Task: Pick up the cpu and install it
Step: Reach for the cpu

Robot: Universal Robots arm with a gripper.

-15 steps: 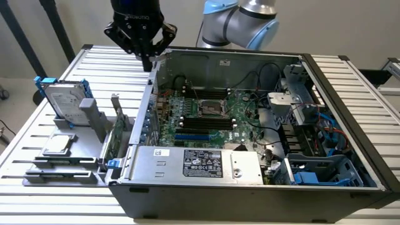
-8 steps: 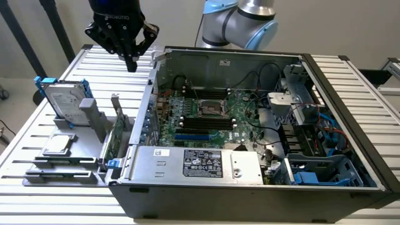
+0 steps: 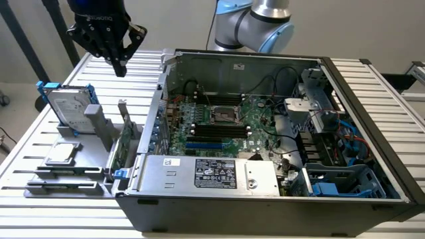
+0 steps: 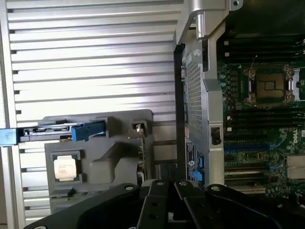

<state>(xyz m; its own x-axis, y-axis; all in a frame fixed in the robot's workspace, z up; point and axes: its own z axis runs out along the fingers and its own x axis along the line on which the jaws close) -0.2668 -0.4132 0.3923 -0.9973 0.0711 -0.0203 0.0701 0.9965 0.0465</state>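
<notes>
Exterior view: your gripper (image 3: pixel 120 69) hangs empty, fingers pressed together, well apart from the cpu (image 3: pixel 60 152) in its grey holder (image 3: pixel 89 158); descend like that and you risk jabbing it.

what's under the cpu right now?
The cpu lies flat in a recess of the grey holder, which stands on the slatted table outside the case. The chip covers the recess floor, so whatever is directly beneath it can't be seen.
</notes>
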